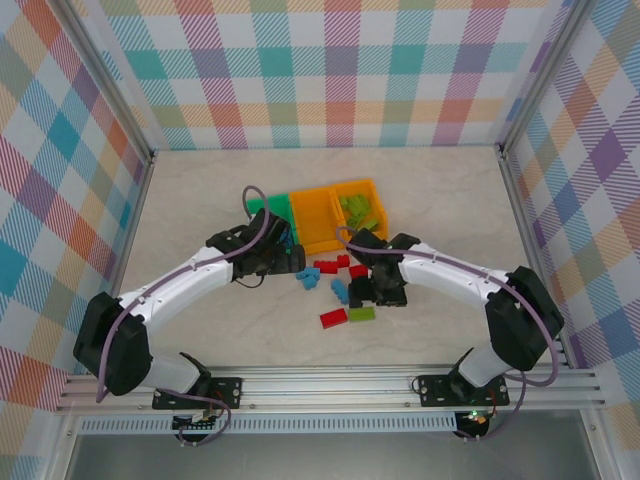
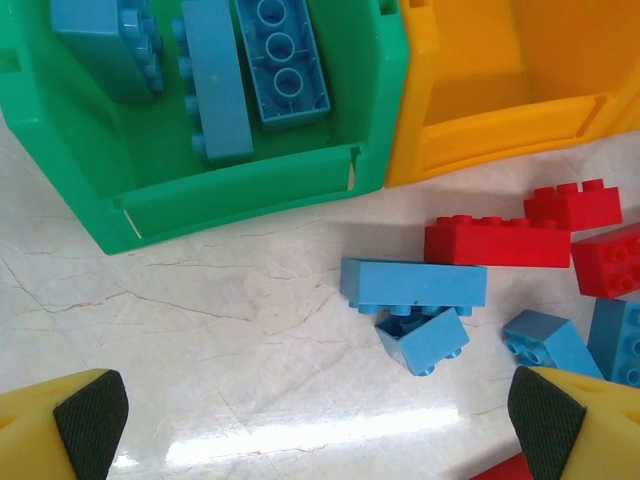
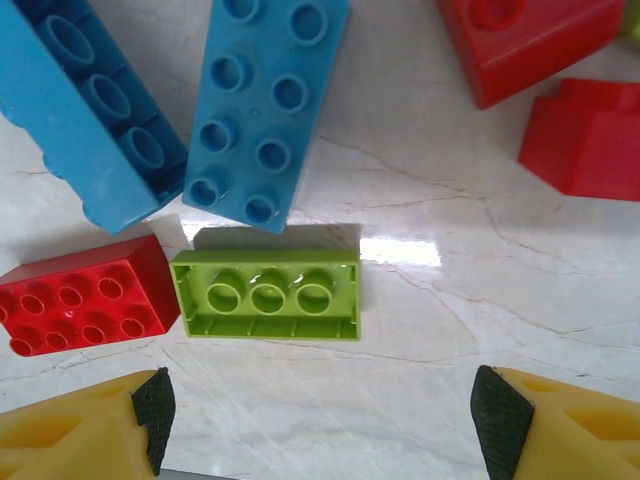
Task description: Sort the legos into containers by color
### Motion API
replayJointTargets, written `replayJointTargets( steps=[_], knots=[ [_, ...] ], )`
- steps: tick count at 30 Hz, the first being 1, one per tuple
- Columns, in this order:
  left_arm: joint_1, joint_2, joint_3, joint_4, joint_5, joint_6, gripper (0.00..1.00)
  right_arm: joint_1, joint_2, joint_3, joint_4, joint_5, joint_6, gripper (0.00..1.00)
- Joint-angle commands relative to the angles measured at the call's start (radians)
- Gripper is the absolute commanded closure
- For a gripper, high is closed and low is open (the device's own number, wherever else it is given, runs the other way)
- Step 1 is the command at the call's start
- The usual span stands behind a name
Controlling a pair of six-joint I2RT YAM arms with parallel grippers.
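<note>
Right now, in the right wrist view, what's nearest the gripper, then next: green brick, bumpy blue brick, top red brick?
From the right gripper:
1. Green brick, just ahead, centre.
2. Bumpy blue brick, beyond it.
3. Top red brick, far upper right.

Both end effectors (image 2: 318, 425) (image 3: 328, 410) agape, empty.

Marbled table (image 1: 200, 215): green bin (image 1: 266, 204), two orange bins (image 1: 312, 216) side by side; loose legos (image 1: 334, 318) nearby.
</note>
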State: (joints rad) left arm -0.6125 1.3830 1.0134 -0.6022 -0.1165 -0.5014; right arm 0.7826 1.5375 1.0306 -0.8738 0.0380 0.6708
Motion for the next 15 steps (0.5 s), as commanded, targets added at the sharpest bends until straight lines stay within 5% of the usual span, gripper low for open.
replayJointTargets(
  steps=[1,15],
  knots=[
    [0.007,-0.038,-0.025,-0.004,-0.002,-0.005,0.00,0.012,0.030,-0.017,0.035,-0.010,0.043,0.21],
    [0.008,-0.068,-0.056,-0.007,-0.003,-0.010,0.00,0.078,0.169,0.036,0.020,0.014,0.038,0.21]
  ],
)
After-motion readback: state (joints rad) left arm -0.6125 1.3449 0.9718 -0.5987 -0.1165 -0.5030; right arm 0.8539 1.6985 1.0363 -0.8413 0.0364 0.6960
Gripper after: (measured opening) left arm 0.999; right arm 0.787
